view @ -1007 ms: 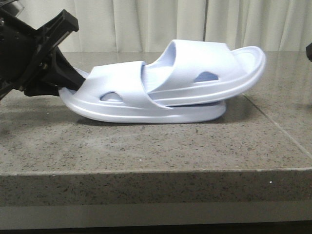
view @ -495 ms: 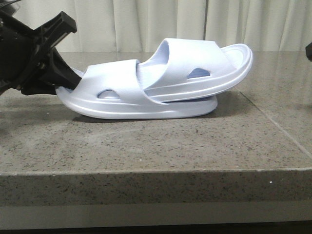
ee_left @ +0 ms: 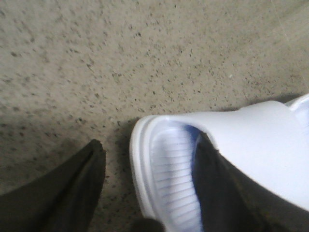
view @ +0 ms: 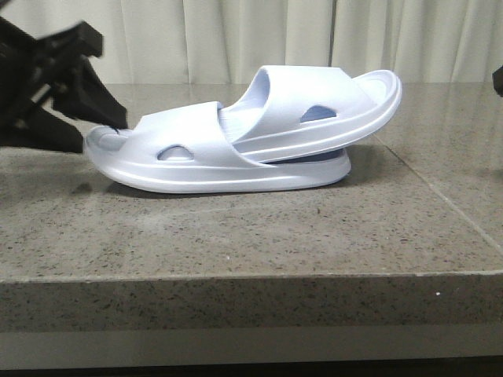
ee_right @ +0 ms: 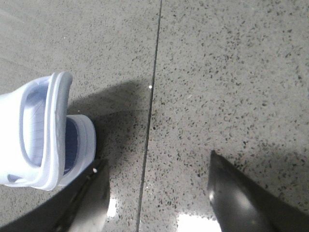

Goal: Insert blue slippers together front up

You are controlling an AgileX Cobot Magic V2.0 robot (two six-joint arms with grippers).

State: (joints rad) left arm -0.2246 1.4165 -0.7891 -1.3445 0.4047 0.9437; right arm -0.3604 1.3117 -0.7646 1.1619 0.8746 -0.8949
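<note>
The two blue slippers lie nested on the stone table. The lower slipper (view: 196, 157) lies flat. The upper slipper (view: 314, 110) is pushed under the lower one's strap and tilts up to the right. My left gripper (view: 108, 78) is at the lower slipper's left end. In the left wrist view this gripper (ee_left: 149, 140) is open. One finger (ee_left: 72, 188) stands clear of the slipper's rim (ee_left: 140, 164). The other finger (ee_left: 227, 193) lies over the ribbed footbed. My right gripper (ee_right: 154, 162) is open and empty above the table, beside the slippers' right ends (ee_right: 48, 125).
The grey speckled table (view: 251, 236) has its front edge near the camera (view: 251, 275). A seam (ee_right: 152, 111) runs across the top right of the slippers. A white curtain (view: 236, 39) hangs behind. A dark sliver of the right arm (view: 498, 81) shows at the right edge.
The nested slippers have slid a little to the left. My left gripper, which was closed round the lower slipper's left end, has opened and drawn back to the left; it is blurred.
</note>
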